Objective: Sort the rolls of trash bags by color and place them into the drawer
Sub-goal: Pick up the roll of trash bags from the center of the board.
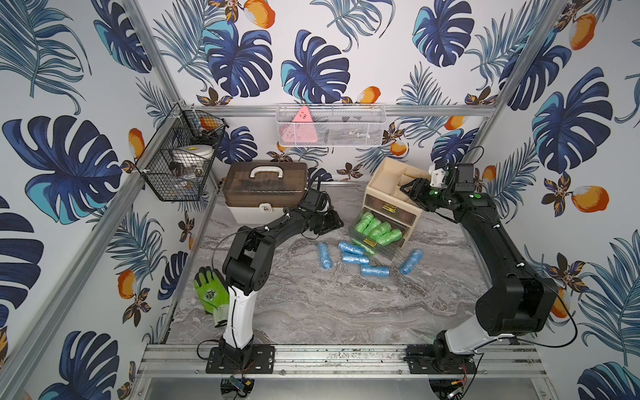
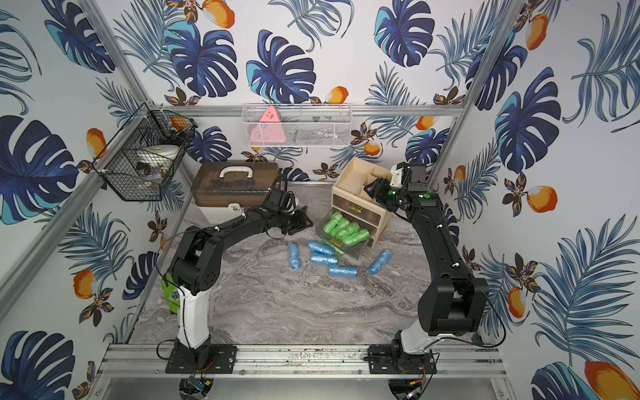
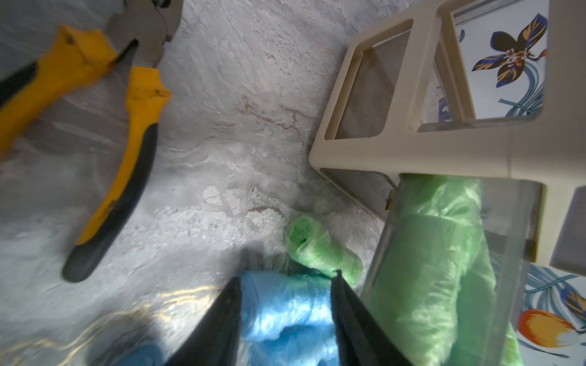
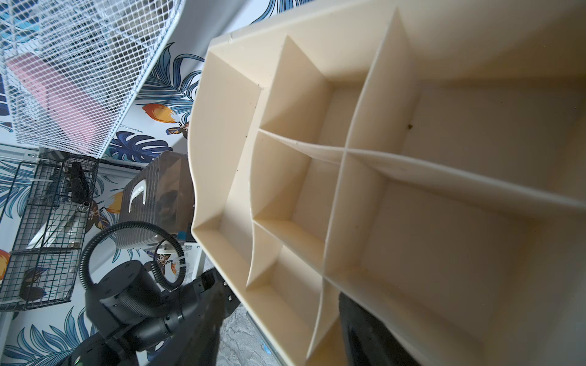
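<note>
Left gripper (image 3: 287,280) part open above blue rolls (image 3: 285,320), just left of open clear drawer (image 1: 370,245) at foot of beige organizer (image 1: 384,180). Green rolls (image 1: 379,229) lie packed in drawer; five loose blue rolls (image 1: 355,258) scattered on marble table (image 1: 311,304) just in front. Right gripper (image 1: 408,188) straddles organizer's top rim, far right; jaws apart, actual grip cannot be told.

Blue roll (image 3: 285,317) btm off-frame, pliers (image 3: 125,177) blurry
</note>
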`<action>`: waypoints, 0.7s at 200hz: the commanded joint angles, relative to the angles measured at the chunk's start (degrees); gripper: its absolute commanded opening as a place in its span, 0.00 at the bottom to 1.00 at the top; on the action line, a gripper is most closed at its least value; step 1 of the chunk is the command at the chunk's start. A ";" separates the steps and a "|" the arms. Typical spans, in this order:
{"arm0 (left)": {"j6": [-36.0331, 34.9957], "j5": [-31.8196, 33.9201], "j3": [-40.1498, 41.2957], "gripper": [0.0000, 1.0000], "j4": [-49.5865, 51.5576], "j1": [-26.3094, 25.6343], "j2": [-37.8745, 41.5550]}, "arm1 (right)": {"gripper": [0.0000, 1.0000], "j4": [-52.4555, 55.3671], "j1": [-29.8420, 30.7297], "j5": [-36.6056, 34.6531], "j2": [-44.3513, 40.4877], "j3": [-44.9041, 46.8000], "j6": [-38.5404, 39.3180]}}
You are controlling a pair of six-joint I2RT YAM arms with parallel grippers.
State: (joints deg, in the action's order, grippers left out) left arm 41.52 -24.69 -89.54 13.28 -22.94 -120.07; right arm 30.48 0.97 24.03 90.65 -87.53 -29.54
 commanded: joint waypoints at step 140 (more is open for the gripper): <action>8.49 -14.13 2.85 0.51 -15.47 -2.17 -8.27 | 0.60 0.98 -0.09 -1.36 0.32 -0.16 0.01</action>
State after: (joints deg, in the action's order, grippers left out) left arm 51.00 -35.79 -86.28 -0.16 -24.23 -127.83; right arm 30.74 0.97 24.10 90.87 -87.79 -29.54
